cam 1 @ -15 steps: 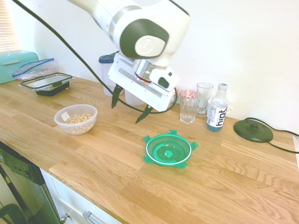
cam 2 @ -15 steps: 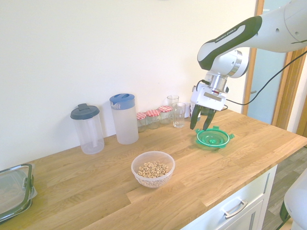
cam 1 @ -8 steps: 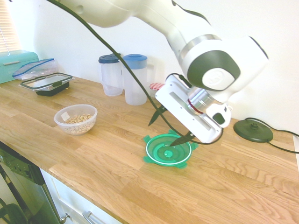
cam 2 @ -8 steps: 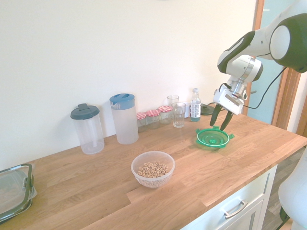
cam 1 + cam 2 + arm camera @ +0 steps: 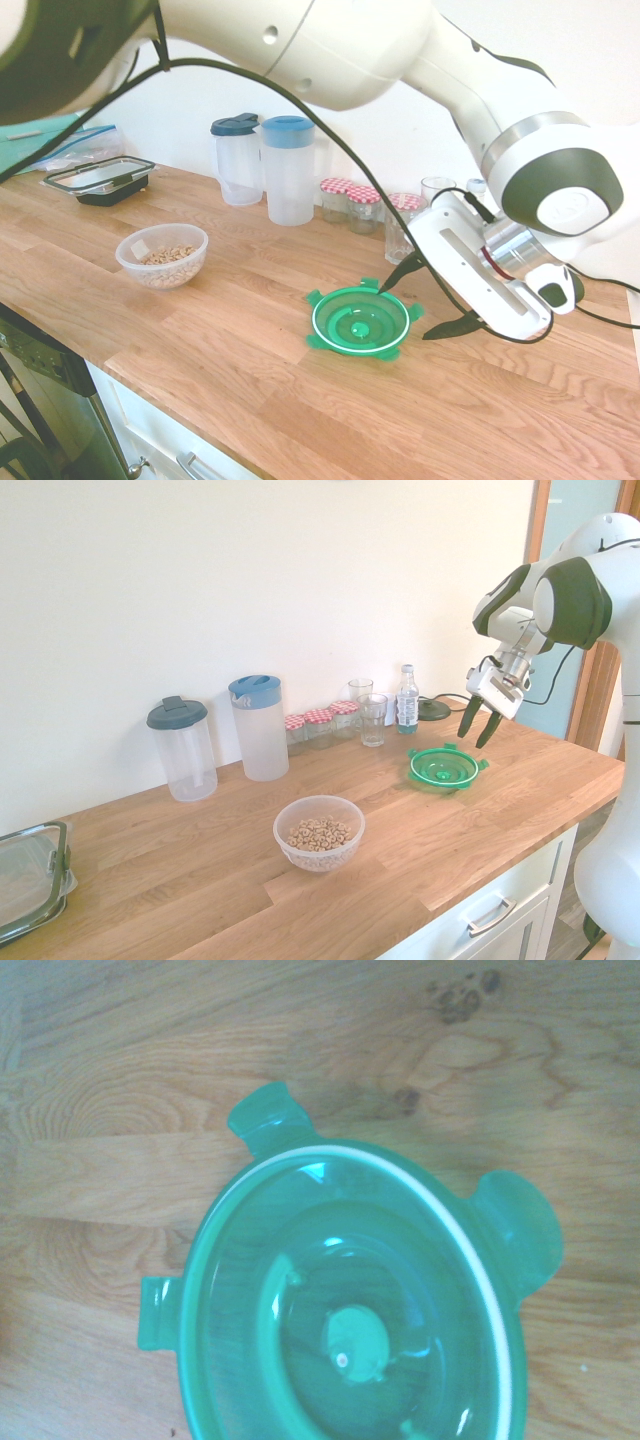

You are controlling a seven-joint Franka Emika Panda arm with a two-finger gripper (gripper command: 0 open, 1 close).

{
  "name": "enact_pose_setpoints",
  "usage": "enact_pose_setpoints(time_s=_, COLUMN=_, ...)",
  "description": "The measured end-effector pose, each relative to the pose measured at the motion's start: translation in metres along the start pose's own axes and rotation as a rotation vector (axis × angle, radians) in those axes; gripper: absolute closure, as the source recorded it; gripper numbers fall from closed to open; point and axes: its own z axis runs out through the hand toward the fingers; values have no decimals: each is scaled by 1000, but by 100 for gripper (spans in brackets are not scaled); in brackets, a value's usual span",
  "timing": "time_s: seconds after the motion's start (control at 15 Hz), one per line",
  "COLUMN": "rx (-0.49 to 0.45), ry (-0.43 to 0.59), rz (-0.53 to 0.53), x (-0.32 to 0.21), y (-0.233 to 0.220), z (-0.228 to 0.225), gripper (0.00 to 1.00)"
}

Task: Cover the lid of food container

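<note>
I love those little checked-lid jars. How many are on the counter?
3 jars, in a row by the wall: first beside the blue-lidded pitcher, second in the middle, third next to the glasses. More may be hidden.

- Lid (image 5: 360, 322) lies flat on the countertop (image 5: 560, 400), well apart from the food container (image 5: 162, 256), which sits to its left in the first exterior view.
- Two pitchers (image 5: 268, 168), jars (image 5: 362, 205) and glasses (image 5: 420, 215) stand in a row behind both, along the wall.
- Gripper (image 5: 422, 300), fingers spread, hangs above the lid's right edge.
</note>
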Motion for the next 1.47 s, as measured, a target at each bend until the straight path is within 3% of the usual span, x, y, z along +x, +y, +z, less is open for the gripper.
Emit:
enact_pose_setpoints(time_s=0.4, rx=56, ry=-86, rz=-42, x=21, y=-8, z=42, gripper=0)
enact_pose_setpoints(time_s=0.47, rx=69, ry=-99, rz=-51, x=21, y=-10, z=49, gripper=100)
enact_pose_setpoints(time_s=0.8, rx=110, ry=-142, rz=-55, x=16, y=-8, z=67, gripper=100)
enact_pose_setpoints(time_s=1.47, rx=100, ry=-178, rz=-29, x=13, y=5, z=83, gripper=100)
